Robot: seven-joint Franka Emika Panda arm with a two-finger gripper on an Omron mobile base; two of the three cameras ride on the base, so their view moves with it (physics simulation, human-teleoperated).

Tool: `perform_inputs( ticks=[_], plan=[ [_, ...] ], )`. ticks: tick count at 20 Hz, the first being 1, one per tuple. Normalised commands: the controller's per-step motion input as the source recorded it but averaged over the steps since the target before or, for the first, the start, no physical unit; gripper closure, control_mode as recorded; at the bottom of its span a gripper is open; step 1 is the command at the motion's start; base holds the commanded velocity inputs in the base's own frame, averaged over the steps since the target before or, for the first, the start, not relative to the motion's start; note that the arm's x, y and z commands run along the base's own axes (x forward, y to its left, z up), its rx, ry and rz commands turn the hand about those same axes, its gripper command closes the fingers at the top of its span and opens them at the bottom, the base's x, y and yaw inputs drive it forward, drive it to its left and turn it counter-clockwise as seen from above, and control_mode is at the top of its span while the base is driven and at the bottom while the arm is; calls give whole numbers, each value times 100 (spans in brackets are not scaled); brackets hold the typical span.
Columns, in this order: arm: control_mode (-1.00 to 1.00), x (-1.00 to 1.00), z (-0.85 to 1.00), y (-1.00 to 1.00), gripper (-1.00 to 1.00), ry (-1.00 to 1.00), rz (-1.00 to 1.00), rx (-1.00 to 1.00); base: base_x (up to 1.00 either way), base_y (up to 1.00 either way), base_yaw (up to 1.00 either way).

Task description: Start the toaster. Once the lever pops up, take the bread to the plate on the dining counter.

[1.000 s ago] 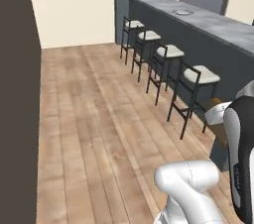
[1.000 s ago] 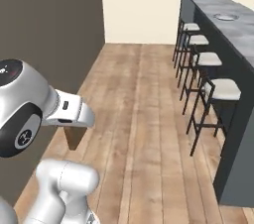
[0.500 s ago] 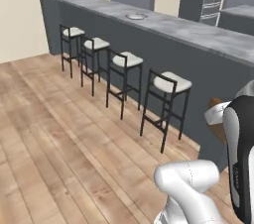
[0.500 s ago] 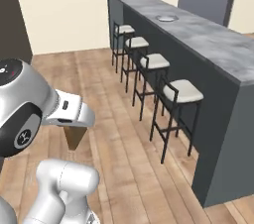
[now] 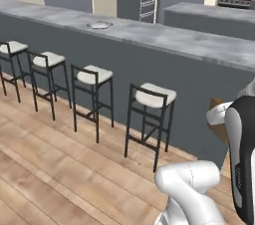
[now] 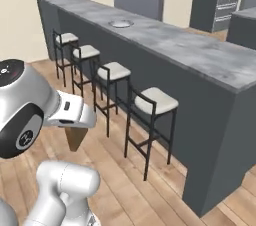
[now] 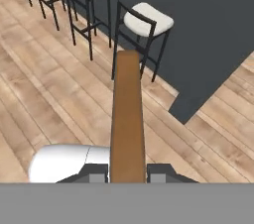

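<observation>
Wooden plank flooring (image 5: 45,169) spreads across the lower part of each base view, and the dining counter (image 5: 164,37), a long grey-veined marble tabletop on a dark grey base, runs from the left edge toward the right. Four white-seated black bar stools (image 5: 151,95) stand in a row against its front. The plate (image 5: 99,25) sits on the tabletop in the upper left of the left base view, well apart from the arm. The gripper (image 7: 127,172) has its jaws closed on the bread (image 7: 127,119), clamped at one short end. In the hand view the slice is edge-on, its long axis running from bottom centre up toward the nearest stool.
</observation>
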Motion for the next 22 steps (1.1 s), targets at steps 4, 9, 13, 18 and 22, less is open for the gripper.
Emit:
perform_inputs(
  ticks=[4, 9, 13, 18, 22],
  plan=[
    [100, 0, 0, 0, 100, 0, 0, 0, 93, 89, -62],
    [100, 0, 0, 0, 100, 0, 0, 0, 92, 90, -62],
    [100, 0, 0, 0, 100, 0, 0, 0, 85, 94, -62],
    [100, 0, 0, 0, 100, 0, 0, 0, 68, 100, -62],
    [100, 0, 0, 0, 100, 0, 0, 0, 43, 100, -54]
  ],
)
